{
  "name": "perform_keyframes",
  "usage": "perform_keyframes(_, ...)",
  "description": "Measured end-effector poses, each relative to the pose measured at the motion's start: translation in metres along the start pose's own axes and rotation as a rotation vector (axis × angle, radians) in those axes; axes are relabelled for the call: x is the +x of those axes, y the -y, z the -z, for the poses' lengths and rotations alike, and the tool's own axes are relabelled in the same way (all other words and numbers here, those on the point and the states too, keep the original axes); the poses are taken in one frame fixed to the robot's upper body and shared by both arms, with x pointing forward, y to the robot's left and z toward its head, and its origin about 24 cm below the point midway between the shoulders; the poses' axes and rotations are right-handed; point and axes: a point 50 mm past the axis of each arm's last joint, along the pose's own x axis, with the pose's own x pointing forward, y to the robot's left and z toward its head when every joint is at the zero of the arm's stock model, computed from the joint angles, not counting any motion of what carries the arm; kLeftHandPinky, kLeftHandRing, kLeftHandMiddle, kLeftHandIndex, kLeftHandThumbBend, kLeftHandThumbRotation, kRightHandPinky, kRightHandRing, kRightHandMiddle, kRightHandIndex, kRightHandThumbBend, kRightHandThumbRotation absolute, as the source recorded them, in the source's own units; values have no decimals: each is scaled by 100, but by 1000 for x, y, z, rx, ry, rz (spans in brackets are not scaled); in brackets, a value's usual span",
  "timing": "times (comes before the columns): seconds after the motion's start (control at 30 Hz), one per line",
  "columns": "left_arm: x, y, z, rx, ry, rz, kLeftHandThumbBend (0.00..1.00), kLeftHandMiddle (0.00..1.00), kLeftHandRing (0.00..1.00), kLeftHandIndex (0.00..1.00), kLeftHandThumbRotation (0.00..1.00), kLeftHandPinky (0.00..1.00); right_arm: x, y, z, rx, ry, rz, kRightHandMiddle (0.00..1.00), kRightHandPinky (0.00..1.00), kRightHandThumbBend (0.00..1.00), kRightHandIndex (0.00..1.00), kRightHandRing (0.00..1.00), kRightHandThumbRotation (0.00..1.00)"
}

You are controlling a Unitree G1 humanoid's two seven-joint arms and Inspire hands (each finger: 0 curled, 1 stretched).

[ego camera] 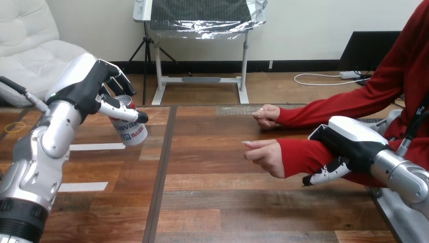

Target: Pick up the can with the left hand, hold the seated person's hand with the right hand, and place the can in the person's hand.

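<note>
A: Item 1, qty 1: white-and-red cylindrical metal can point(130, 130). Loc?
B: Lifted off the brown wooden plank table point(227, 207), view's left, tilted. Black-and-white left hand point(88, 83), fingers and thumb wrapped round it.
A: Right hand point(349, 139)?
B: On the red-sleeved forearm point(303, 154), thumb on its near side.
A: Person's hands?
B: Qty 2. Near hand point(265, 158) loosely curled, well apart from can; far hand point(266, 116) behind it.
A: Step?
B: Pick-up looks done, hold approx. made. Next: carry can across; needs near hand opened.
</note>
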Motion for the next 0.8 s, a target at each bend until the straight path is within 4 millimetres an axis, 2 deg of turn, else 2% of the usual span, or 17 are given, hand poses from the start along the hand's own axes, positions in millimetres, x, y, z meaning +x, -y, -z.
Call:
perform_keyframes(0.43, 0, 0, -2, 0, 6, 3, 75, 43, 36, 43, 0, 30, 0, 3, -2, 18, 16, 25, 26, 17, 66, 29, 20, 29)
perform_keyframes(0.8, 1, 3, -5, -16, 15, 7, 74, 43, 36, 43, 0, 30, 0, 6, -3, 36, 23, 44, 26, 17, 66, 29, 20, 26)
